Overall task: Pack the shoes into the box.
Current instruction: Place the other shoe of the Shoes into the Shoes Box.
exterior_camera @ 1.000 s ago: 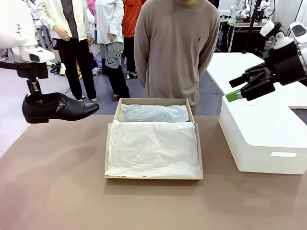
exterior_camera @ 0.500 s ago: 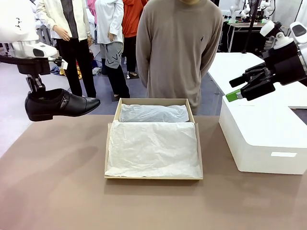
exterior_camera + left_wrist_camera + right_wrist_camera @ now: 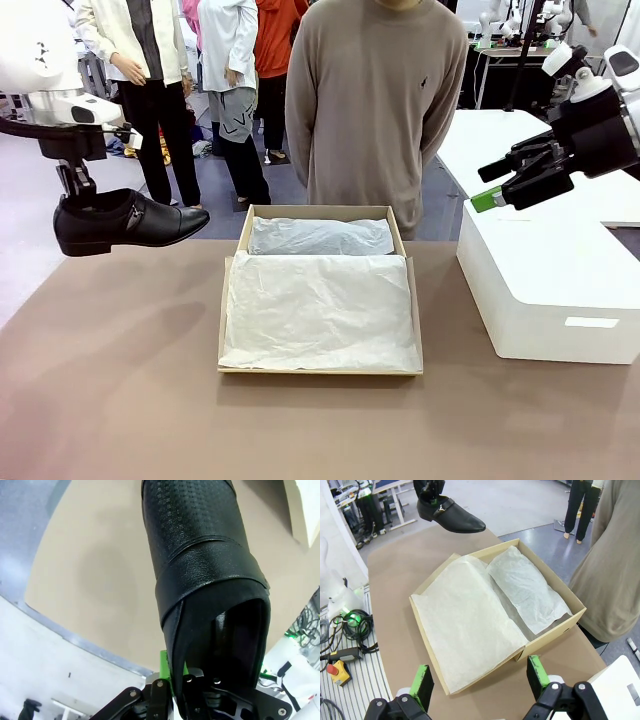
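One glossy black leather dress shoe (image 3: 125, 222) is gripped at its heel by the clenched left gripper (image 3: 74, 190), aloft and well left of the shallow, tissue-lined tan cardboard box (image 3: 320, 210). Transport is judged the step in hand; travel over the box and a gentle lowering are called for next. The right gripper (image 3: 505, 185) is spread wide and empty.

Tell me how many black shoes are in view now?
1. The shoe hangs in the air left of the box, clamped at its heel opening by the left tool. Another may be hidden under the tissue paper in the box.

A brown table (image 3: 110, 400) stands on grey-blue floor (image 3: 215, 200), with bystanders (image 3: 150, 60) behind and a white block (image 3: 560, 300) alongside.
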Tool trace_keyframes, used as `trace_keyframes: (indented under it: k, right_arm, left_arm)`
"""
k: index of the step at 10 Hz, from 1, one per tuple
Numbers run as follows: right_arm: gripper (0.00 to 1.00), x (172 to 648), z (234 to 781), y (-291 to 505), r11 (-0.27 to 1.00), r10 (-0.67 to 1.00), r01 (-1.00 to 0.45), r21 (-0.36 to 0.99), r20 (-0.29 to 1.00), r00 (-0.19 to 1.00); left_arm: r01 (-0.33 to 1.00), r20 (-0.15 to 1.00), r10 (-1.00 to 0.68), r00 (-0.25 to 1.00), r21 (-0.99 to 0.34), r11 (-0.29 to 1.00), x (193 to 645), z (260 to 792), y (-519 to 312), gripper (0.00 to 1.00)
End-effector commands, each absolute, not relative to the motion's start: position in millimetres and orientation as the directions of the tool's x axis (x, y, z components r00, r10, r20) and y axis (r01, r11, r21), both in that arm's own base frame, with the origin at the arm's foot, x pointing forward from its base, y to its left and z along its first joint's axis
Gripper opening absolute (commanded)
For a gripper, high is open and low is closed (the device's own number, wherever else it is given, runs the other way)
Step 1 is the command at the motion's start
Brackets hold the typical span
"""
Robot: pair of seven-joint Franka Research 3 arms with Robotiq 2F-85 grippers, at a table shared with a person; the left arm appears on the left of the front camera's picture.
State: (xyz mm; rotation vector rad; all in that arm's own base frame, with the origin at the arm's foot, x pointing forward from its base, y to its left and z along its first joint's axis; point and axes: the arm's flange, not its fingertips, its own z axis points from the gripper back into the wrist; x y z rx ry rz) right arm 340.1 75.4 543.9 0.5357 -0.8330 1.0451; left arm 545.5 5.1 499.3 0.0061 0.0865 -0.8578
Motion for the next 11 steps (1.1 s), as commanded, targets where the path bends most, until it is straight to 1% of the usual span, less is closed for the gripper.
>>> trace_keyframes:
  k: [1,2,3,4,6,7,8,9,10,11]
  right_arm:
    - [1.00,344,541,77,0.406,0.515,-0.914,-0.010,0.829,0.219]
    - [1.00,344,541,77,0.406,0.515,-0.914,-0.010,0.829,0.219]
    - [1.00,344,541,77,0.406,0.515,-0.914,-0.010,0.829,0.219]
    - [1.00,344,541,77,0.406,0.515,-0.914,-0.010,0.829,0.219]
    - [1.00,344,541,77,0.406,0.515,-0.914,-0.010,0.829,0.219]
    - [1.00,344,541,77,0.406,0.515,-0.914,-0.010,0.829,0.219]
    - [1.00,344,541,77,0.406,0.515,-0.914,-0.010,0.829,0.219]
    - [1.00,344,541,77,0.406,0.515,-0.914,-0.010,0.829,0.219]
    - [1.00,344,541,77,0.406,0.515,-0.914,-0.010,0.829,0.219]
    - [1.00,344,541,77,0.406,0.515,-0.914,-0.010,0.829,0.219]
  left_arm:
    - [0.686,-0.087,-0.684,0.724,-0.003,0.727,540,508,-7,0.00]
    - [0.580,-0.092,-0.576,0.812,0.020,0.815,534,519,-20,0.00]
    - [0.481,-0.101,-0.478,0.872,-0.001,0.877,531,526,-31,0.00]
    - [0.378,-0.116,-0.372,0.921,0.030,0.925,528,532,-40,0.00]
    - [0.177,-0.101,-0.169,0.981,0.082,0.981,524,541,-62,0.00]
    - [0.092,-0.083,-0.082,0.993,0.124,0.988,521,543,-75,0.00]
    - [0.054,-0.061,-0.047,0.997,0.131,0.990,519,545,-83,0.00]
    - [0.069,-0.061,-0.061,0.996,0.146,0.987,517,547,-86,0.00]
    - [0.195,-0.081,-0.187,0.979,0.114,0.974,515,549,-82,0.00]
    - [0.071,-0.058,-0.065,0.996,0.109,0.991,518,539,-86,0.00]
